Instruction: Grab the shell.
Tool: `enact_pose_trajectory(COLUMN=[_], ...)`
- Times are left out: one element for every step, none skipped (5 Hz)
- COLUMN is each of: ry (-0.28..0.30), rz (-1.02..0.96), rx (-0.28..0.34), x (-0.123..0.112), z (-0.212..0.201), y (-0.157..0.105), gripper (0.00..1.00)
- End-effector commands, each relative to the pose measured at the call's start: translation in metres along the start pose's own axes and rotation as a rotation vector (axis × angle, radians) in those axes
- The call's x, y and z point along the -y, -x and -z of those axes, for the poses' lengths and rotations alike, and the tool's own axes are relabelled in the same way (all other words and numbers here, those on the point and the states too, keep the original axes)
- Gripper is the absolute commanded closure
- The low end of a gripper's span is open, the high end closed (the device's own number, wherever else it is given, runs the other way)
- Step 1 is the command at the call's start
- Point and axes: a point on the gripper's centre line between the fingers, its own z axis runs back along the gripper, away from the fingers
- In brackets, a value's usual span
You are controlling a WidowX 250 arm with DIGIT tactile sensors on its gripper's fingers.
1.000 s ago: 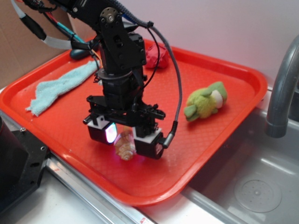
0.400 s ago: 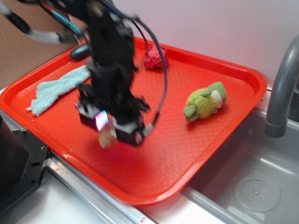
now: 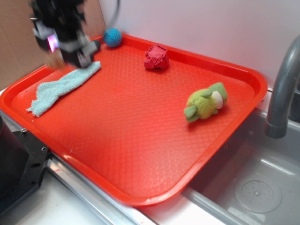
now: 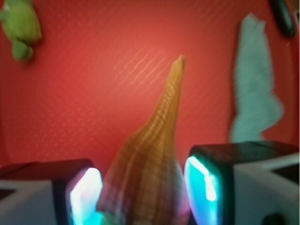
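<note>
Shell, tan and ridged with a pointed spiral tip (image 4: 154, 159), sits clamped between the two glowing pads of the black robot gripper (image 4: 143, 197), its point aimed away over the red plastic tray (image 3: 140, 131). Seen from outside, the blurred gripper (image 3: 63, 44) hangs raised above the light-blue cloth (image 3: 63, 86), well apart from the green plush toy (image 3: 206, 101).

Red tray (image 3: 140, 154) — cloth (image 3: 63, 86), toy (image 3: 206, 103), paper ball (image 3: 156, 57).
</note>
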Motion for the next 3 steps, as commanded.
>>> enact_pose_trajectory(ry=[-0.064,-0.083,-0.112], rz=[-0.151,-0.163,-0.133], rx=[0.041,0.074,0.082], x=[-0.061,-0.06,-0.05], z=[-0.06,-0.06,-0.06], y=[-0.022,-0.032,-0.032], gripper=[1.0,1.0,1.0])
